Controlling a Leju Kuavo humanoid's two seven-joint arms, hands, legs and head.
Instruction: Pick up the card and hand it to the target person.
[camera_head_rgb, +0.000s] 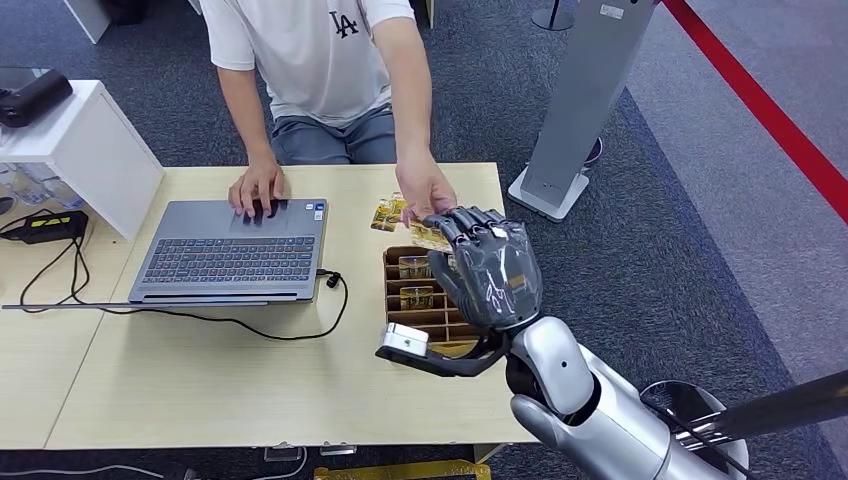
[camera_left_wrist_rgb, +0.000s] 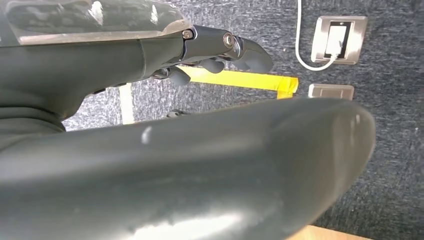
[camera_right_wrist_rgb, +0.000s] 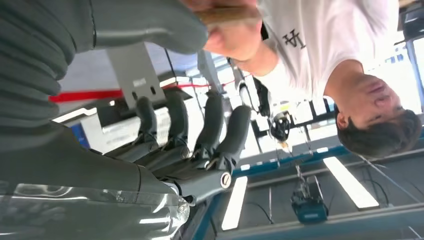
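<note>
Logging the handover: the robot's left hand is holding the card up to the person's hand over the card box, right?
Not quite. It is the right hand, not the left, that holds the card up to the person's hand over the card box. The head view shows it.

A glossy silver right arm (camera_head_rgb: 590, 400) ends in a dark grey, many-fingered right hand (camera_head_rgb: 492, 268) with pale scribbled palm markings.

- Head view: high, looking forward and down on the desk (camera_head_rgb: 250, 390), person (camera_head_rgb: 320, 60) at 12 o'clock.
- Left wrist view: close behind the left robot hand (camera_left_wrist_rgb: 220, 52), facing carpet.
- Right wrist view: close, upward, sharing the right robot hand (camera_right_wrist_rgb: 190, 135) and person with head view.
</note>
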